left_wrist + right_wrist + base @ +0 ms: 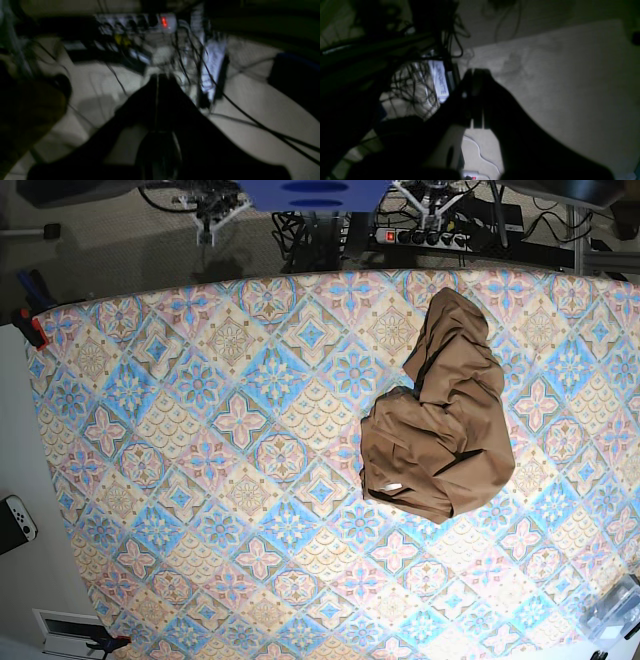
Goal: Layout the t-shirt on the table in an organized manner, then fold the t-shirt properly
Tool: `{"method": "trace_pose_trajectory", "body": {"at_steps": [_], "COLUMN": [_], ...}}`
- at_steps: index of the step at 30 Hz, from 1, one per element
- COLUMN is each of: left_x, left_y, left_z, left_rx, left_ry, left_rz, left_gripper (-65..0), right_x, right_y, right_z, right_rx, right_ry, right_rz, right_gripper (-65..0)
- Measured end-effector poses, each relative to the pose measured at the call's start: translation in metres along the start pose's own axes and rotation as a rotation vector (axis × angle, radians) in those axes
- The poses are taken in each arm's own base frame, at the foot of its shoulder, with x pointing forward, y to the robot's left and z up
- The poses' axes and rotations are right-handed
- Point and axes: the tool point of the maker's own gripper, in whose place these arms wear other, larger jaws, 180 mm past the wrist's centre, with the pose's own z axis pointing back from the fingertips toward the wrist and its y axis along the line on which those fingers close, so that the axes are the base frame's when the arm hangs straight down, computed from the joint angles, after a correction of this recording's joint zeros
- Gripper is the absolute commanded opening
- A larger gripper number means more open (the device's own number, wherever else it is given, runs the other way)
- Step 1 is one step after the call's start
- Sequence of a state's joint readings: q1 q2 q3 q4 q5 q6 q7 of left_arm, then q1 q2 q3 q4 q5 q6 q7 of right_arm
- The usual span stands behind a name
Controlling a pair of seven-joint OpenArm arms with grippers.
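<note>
Item one, the t-shirt [440,415]: brown, soft, lying crumpled in a heap on the table [200,480], sitting toward three o'clock of the tabletop as the overhead camera is showing it, with one lobe reaching up toward one o'clock and a small white tag [393,486] showing at the heap's lower left edge. No sleeve, collar or hem is lying flat; folds are overlapping throughout. Item two, the table: covered in blue, pink and cream diamond tiling, with the whole left half from seven to eleven o'clock showing only patterned cloth. Item three, the left gripper [157,100]: hanging off the table and pointing down at a pale floor strewn with cables [250,120] and a power strip [140,22]; the jaws are sitting together with nothing between them. Item four, the right gripper [476,97]: likewise parked over the floor beside a tangle of wires, jaws pressed together and carrying nothing. Neither arm is appearing over the tabletop in the overhead camera. Progress, as a judgement: nothing of the task is looking done as yet. The garment is waiting to be picked up and spread out, with body and sleeves flattened in an orderly shape, and all of the folding is remaining after that.
</note>
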State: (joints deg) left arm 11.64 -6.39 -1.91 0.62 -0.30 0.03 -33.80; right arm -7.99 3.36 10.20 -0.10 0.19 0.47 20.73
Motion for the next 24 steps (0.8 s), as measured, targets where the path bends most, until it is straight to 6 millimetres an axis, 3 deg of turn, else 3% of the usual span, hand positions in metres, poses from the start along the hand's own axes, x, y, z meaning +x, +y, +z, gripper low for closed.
{"method": "trace_pose_trajectory", "body": {"at_steps": [8,12,16,19,24], "left_x": [0.038,0.032,0.043,0.051,0.067], "left_y": [0.022,0.023,0.024,0.023,0.017], "left_z": [0.034,0.036,0.044,0.064,0.109], "left_rx": [0.099,0.100,0.102,0.098,0.077], "left_ry": [-0.393,-0.383,-0.460,-0.546,-0.686], "left_rz": [0.091,0.090,0.088,0.083,0.068], "left_gripper": [-65.0,-65.0,-65.0,-65.0,-64.9], "right_x": [0.018,0.021,0.010,-0.002,0.024], "right_y": [-0.010,-0.016,-0.020,-0.023,-0.021], "right_z": [0.038,0.065,0.085,0.092,0.101], "right_rx": [-0.026,-0.036,-0.040,-0.042,-0.028], "right_ry": [-0.364,-0.514,-0.572,-0.552,-0.674], "right_rz": [-0.017,-0.007,0.002,0.007,0.022], "right_gripper": [-65.0,-65.0,-65.0,-65.0,-65.0]}}
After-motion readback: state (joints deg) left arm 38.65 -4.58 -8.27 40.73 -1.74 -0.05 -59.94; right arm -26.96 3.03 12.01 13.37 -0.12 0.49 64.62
